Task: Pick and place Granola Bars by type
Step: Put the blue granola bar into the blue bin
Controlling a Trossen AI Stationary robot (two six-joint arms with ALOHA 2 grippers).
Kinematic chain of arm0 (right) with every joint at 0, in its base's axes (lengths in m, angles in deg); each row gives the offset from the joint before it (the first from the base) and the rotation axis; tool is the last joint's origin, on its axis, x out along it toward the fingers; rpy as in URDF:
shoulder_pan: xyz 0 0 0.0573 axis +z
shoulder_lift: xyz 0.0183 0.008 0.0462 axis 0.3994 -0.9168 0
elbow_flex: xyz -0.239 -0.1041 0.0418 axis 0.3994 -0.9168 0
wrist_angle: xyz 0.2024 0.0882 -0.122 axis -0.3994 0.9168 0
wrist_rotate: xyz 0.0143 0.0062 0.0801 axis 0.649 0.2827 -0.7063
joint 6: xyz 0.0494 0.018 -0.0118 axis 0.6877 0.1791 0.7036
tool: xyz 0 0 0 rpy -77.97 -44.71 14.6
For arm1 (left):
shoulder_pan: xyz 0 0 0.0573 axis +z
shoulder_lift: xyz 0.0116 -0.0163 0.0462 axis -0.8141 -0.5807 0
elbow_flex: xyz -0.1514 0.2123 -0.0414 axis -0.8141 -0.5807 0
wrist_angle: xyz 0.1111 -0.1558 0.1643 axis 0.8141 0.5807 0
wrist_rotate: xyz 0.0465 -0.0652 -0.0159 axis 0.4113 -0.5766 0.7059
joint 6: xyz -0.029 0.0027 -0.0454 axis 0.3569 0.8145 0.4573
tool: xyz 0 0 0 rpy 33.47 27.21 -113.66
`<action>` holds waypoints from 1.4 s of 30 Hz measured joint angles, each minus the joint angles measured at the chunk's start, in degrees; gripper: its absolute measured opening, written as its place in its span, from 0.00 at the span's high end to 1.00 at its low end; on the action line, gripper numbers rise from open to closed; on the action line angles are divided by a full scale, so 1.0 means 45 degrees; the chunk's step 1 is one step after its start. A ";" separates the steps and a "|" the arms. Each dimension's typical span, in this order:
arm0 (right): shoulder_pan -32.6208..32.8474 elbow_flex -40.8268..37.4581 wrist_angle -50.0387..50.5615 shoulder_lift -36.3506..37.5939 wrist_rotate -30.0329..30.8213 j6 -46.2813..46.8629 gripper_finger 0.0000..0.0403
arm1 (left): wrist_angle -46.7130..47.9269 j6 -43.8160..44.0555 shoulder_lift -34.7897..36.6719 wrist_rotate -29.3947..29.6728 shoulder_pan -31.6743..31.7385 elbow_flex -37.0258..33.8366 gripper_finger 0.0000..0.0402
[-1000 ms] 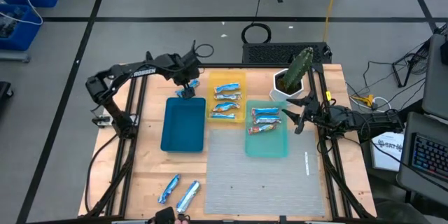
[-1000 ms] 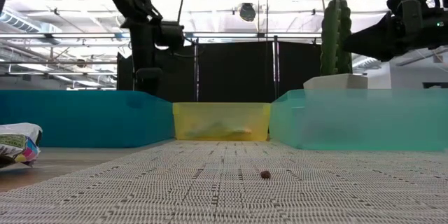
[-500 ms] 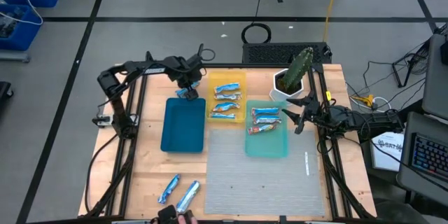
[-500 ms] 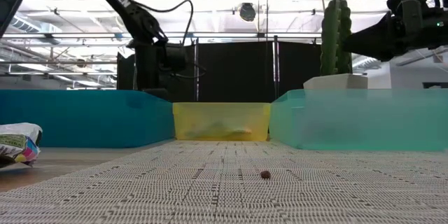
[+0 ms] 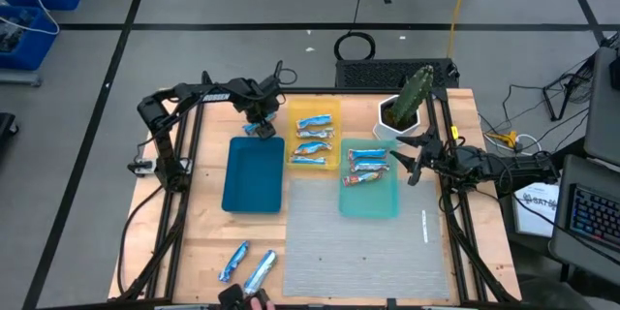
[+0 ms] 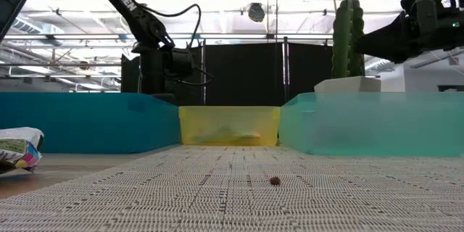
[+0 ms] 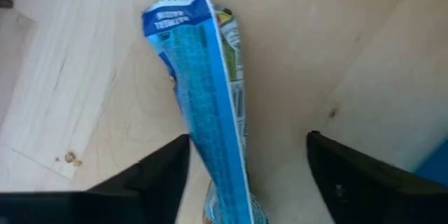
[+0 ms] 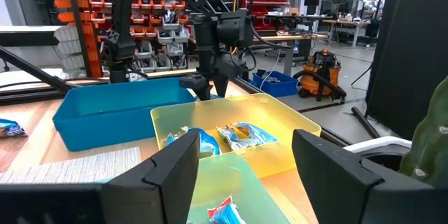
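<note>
Left hand [image 7: 245, 175] open astride blue bar [image 7: 210, 112]; right hand [image 8: 241, 175] open, empty; arm [image 6: 123, 0] lettered "TROSSEN".

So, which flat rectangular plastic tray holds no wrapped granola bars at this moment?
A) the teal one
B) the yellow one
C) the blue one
C: in the high view the blue tray shows only bare floor, while the yellow tray and teal tray hold bars.

The blue tray [image 5: 252, 174], the yellow tray [image 5: 332, 108] and the teal tray [image 5: 373, 199] sit on a pale wooden table [image 5: 194, 242] beside a grey woven mat [image 5: 363, 252]. The granola bars [image 5: 312, 139] are shiny blue and white, one in the teal tray reddish-brown [image 5: 360, 180]. The cactus [image 5: 415, 95] is green in a white pot.
</note>
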 joint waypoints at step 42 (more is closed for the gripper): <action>-0.0004 0.0000 -0.0001 0.0005 -0.0001 0.0000 0.45 | 0.7926 -0.0684 0.6873 0.0787 -0.2084 0.3121 0.99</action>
